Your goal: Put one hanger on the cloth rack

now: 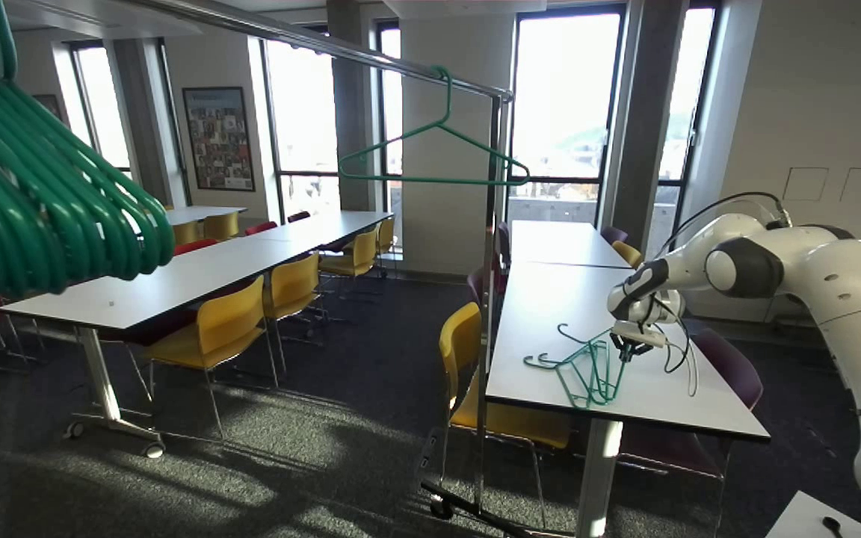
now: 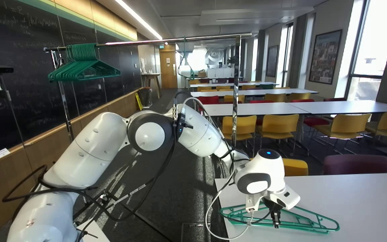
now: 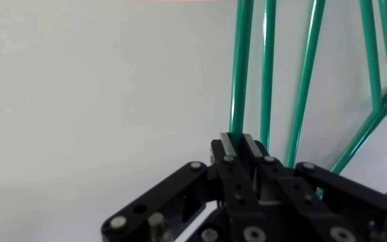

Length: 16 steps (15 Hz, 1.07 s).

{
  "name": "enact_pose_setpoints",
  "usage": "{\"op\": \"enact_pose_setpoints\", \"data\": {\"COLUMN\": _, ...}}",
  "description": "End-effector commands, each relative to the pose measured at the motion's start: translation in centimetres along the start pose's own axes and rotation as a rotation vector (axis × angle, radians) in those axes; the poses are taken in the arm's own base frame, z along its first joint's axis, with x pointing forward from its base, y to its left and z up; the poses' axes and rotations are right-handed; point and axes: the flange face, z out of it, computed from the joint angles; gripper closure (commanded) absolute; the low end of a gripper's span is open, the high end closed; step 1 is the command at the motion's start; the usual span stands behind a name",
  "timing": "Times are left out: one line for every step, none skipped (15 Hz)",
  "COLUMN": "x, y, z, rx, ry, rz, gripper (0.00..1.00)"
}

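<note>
Bright windows (image 1: pixel 569 97) stand behind a white counter (image 1: pixel 550 291) bearing a small heap of green hangers (image 1: pixel 591 373). The claw (image 3: pixel 239 143) is clenched on the tube of one hanger (image 3: pixel 240 74), leftmost in the wrist view, though whether it touches the counter I cannot tell. Well apart, the cloth rack (image 2: pixel 236 87) carries a tight bunch of hangers (image 2: pixel 83 55) and a lone hung one (image 1: pixel 434 180).

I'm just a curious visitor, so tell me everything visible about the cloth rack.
The cloth rack stands upright on the floor near a white table: shiny, metal-looking tubing, with a horizontal top bar on slim uprights and a dark, partly hidden base with a wheel. One green hanger hangs alone toward one end; a packed bunch of green hangers hangs at the other.
</note>
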Motion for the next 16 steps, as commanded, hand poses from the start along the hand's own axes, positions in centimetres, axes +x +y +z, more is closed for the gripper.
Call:
{"op": "enact_pose_setpoints", "data": {"x": -2.3, "y": 0.5, "z": -3.2, "rx": 0.059, "ry": 0.048, "rz": -0.01, "gripper": 0.97}}
{"op": "enact_pose_setpoints", "data": {"x": -3.0, "y": 0.3, "z": -3.7, "rx": 0.07, "ry": 0.035, "rz": -0.041, "gripper": 0.97}}
{"op": "enact_pose_setpoints", "data": {"x": -3.8, "y": 0.1, "z": -4.2, "rx": 0.088, "ry": 0.021, "rz": -0.077, "gripper": 0.97}}
{"op": "enact_pose_setpoints", "data": {"x": -4.9, "y": -0.3, "z": -4.8, "rx": 0.116, "ry": 0.002, "rz": -0.127, "gripper": 0.97}}
{"op": "enact_pose_setpoints", "data": {"x": -5.8, "y": -0.8, "z": -5.5, "rx": 0.143, "ry": -0.021, "rz": -0.171, "gripper": 0.97}}
{"op": "enact_pose_setpoints", "data": {"x": -6.8, "y": -1.2, "z": -6.1, "rx": 0.17, "ry": -0.044, "rz": -0.21, "gripper": 0.97}}
{"op": "enact_pose_setpoints", "data": {"x": -7.7, "y": -1.7, "z": -6.8, "rx": 0.199, "ry": -0.067, "rz": -0.25, "gripper": 0.97}}
{"op": "enact_pose_setpoints", "data": {"x": -8.5, "y": -2.0, "z": -7.4, "rx": 0.221, "ry": -0.084, "rz": -0.28, "gripper": 0.97}}
{"op": "enact_pose_setpoints", "data": {"x": -9.2, "y": -2.2, "z": -7.9, "rx": 0.243, "ry": -0.098, "rz": -0.307, "gripper": 0.97}}
{"op": "enact_pose_setpoints", "data": {"x": -9.8, "y": -2.3, "z": -8.4, "rx": 0.26, "ry": -0.113, "rz": -0.33, "gripper": 0.97}}
{"op": "enact_pose_setpoints", "data": {"x": -10.3, "y": -2.3, "z": -8.9, "rx": 0.273, "ry": -0.127, "rz": -0.35, "gripper": 0.97}}
{"op": "enact_pose_setpoints", "data": {"x": -10.8, "y": -2.3, "z": -9.4, "rx": 0.284, "ry": -0.139, "rz": -0.366, "gripper": 0.97}}
{"op": "enact_pose_setpoints", "data": {"x": -11.2, "y": -2.3, "z": -9.8, "rx": 0.289, "ry": -0.14, "rz": -0.371, "gripper": 0.97}}
{"op": "enact_pose_setpoints", "data": {"x": -11.6, "y": -2.3, "z": -10.2, "rx": 0.294, "ry": -0.133, "rz": -0.372, "gripper": 0.97}}
{"op": "enact_pose_setpoints", "data": {"x": -12.0, "y": -2.4, "z": -10.5, "rx": 0.298, "ry": -0.124, "rz": -0.368, "gripper": 0.97}}
{"op": "enact_pose_setpoints", "data": {"x": -12.5, "y": -2.9, "z": -10.8, "rx": 0.309, "ry": -0.105, "rz": -0.338, "gripper": 0.97}}
